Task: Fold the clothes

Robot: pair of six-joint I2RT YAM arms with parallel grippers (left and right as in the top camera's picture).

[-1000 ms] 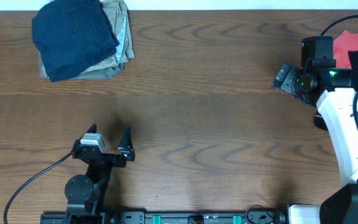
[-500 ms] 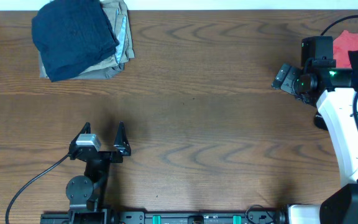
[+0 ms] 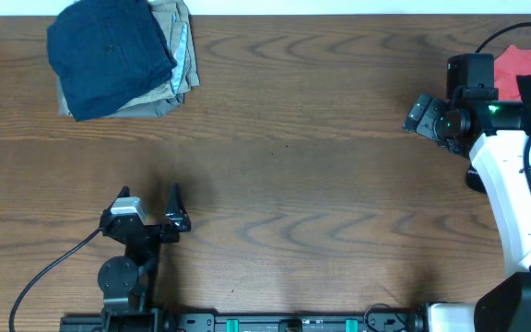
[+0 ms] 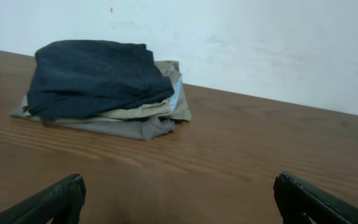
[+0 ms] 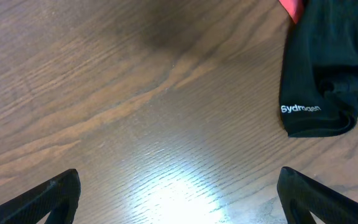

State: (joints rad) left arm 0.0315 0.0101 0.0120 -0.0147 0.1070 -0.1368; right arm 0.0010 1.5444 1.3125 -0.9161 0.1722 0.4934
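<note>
The shorts (image 3: 109,51) lie folded into a dark navy bundle at the far left corner of the bench (image 3: 321,184), stacked on top of a khaki garment (image 3: 175,41) whose tan layers and pale blue edge stick out beneath and to the right of them. From the left wrist the same pile sits well ahead by the white wall, the shorts (image 4: 95,78) on top and the khaki (image 4: 129,127) under them. The left arm (image 3: 127,258) is at the near edge of the bench, well apart from the pile. The left jaws stand wide open with nothing between them, one fingertip (image 4: 51,202) showing at each lower corner of the wrist view, over bare wood. The right arm (image 3: 514,175) is at the right side. The right jaws are spread just as wide and hold nothing, the fingertips (image 5: 42,196) above bare wood. Just beyond them lies a black garment (image 5: 328,68) with small white lettering, and a red one (image 3: 524,60) lies beside it at the far right edge.
</note>
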